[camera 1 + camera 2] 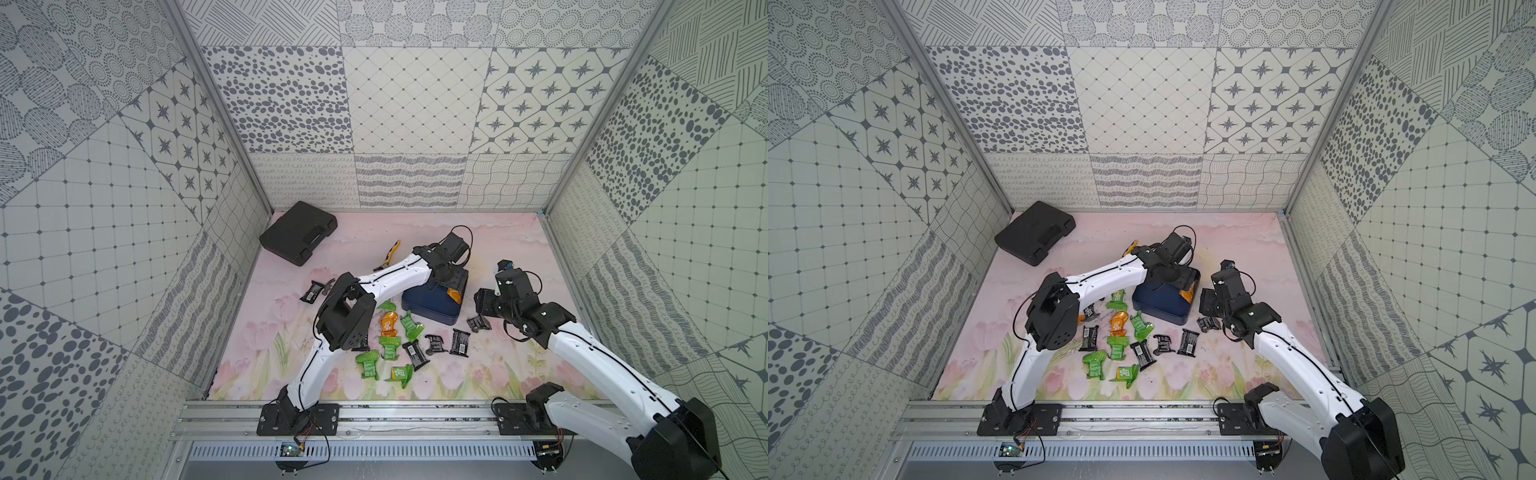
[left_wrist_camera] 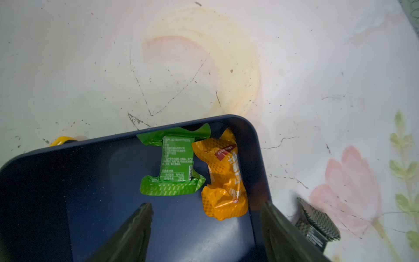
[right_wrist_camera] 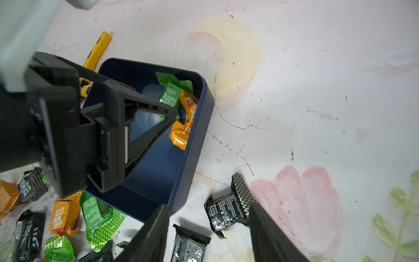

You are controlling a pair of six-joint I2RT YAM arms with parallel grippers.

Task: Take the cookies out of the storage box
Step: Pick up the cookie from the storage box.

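The navy storage box (image 1: 432, 311) (image 1: 1158, 309) sits mid-table. Two cookies lie in its far corner: a green packet (image 2: 175, 163) (image 3: 172, 90) and an orange packet (image 2: 224, 179) (image 3: 184, 122). My left gripper (image 2: 206, 204) (image 1: 455, 282) hangs open over the box. One finger is above the box floor and the other is at the side wall (image 2: 260, 163), with nothing gripped. My right gripper (image 3: 208, 205) (image 1: 484, 303) is open beside the box, above a black packet (image 3: 226, 211) on the table. Several green, orange and black cookies (image 1: 390, 328) lie scattered in front of the box.
A shut black tool case (image 1: 297, 237) lies at the back left. Yellow-and-black pliers (image 1: 390, 255) (image 3: 97, 52) lie just behind the box. One black packet (image 1: 311, 291) sits apart to the left. Patterned walls close in three sides.
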